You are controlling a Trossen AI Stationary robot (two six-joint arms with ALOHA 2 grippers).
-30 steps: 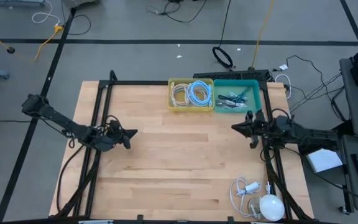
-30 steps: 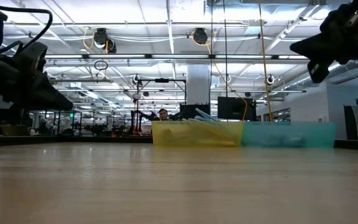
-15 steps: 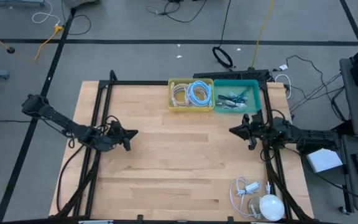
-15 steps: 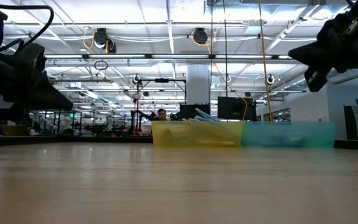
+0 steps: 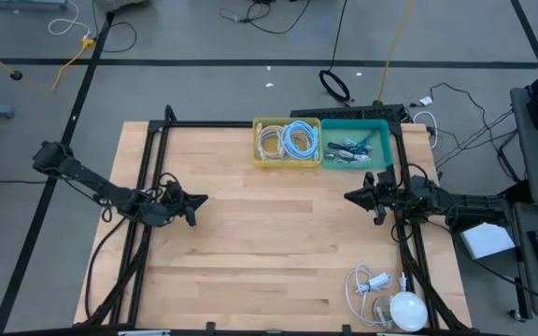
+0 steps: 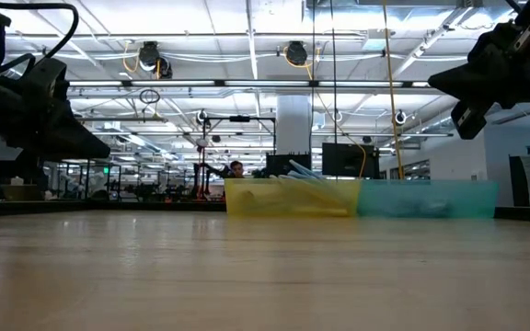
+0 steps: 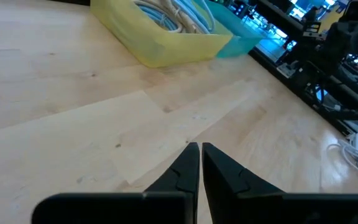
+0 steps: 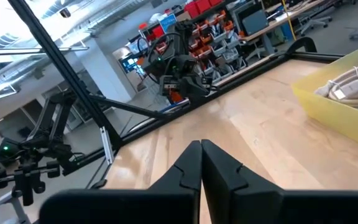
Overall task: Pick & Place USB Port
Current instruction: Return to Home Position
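Both arms are hovering low over the bench, the left gripper above its left side and the right gripper above its right. Each has its fingers pressed together on nothing, which suggests the arms are parking with the sorting apparently complete. The blue USB cable is lying coiled in the yellow bin at the far edge, beside a pale cable coil. The green bin, touching the yellow one on the right, is holding a jumble of cables. A white cable is sitting loose at the near right corner, outside both bins.
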